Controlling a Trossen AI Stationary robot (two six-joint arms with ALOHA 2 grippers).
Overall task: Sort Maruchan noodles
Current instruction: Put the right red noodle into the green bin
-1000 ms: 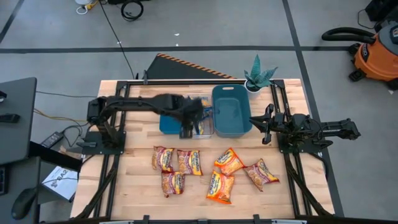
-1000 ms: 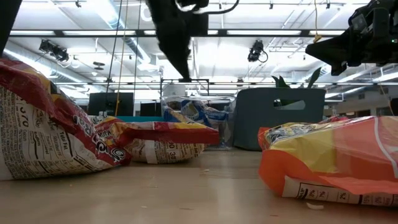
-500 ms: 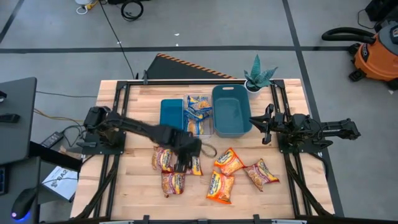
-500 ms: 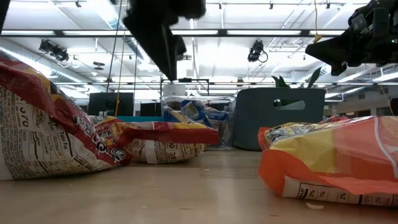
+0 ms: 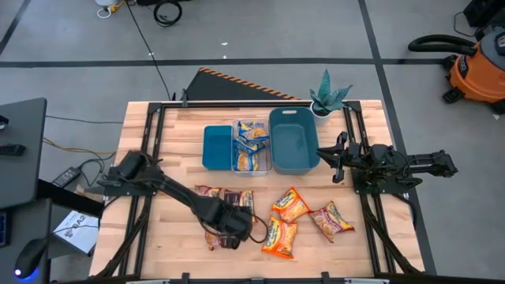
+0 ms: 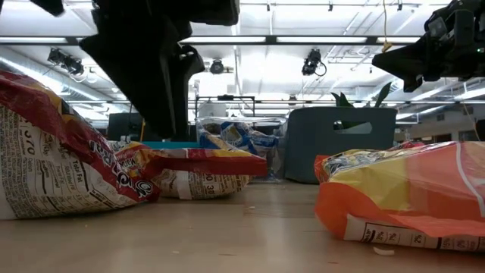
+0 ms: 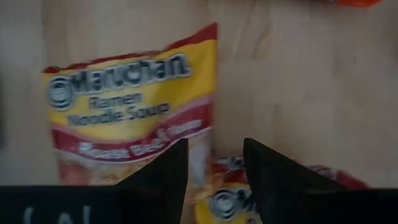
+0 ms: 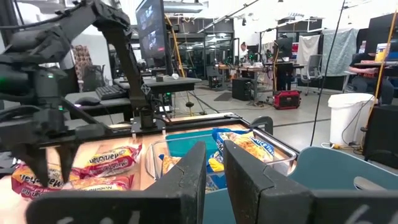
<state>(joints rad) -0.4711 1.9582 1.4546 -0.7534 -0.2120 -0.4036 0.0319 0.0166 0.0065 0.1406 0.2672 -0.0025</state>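
Note:
Three red Maruchan packets lie flat near the table's middle front: two (image 5: pixel 207 194) (image 5: pixel 241 197) side by side, the third (image 5: pixel 213 237) partly under my left gripper (image 5: pixel 231 227). That gripper hangs open just above them, fingers pointing down; in its wrist view a red packet (image 7: pixel 130 106) lies beside the gap (image 7: pixel 214 158) and a second packet (image 7: pixel 227 196) below it. Orange packets (image 5: pixel 290 203) (image 5: pixel 280 237) and one more (image 5: pixel 330 219) lie to the right. Blue-and-yellow packets (image 5: pixel 251 146) sit in the clear bin. My right gripper (image 5: pixel 334 158) waits at the right edge, narrowly open.
A small teal bin (image 5: pixel 207 147) and a large teal bin (image 5: pixel 293 162) flank the clear bin (image 5: pixel 268 167) at the table's far side. A potted plant (image 5: pixel 327 96) stands at the far right corner. Bare wood (image 5: pixel 173 229) lies left of the red packets.
My left gripper has swung from above the clear bin toward the table's near edge and come down over the red packets. The packets on the table have stayed where they were.

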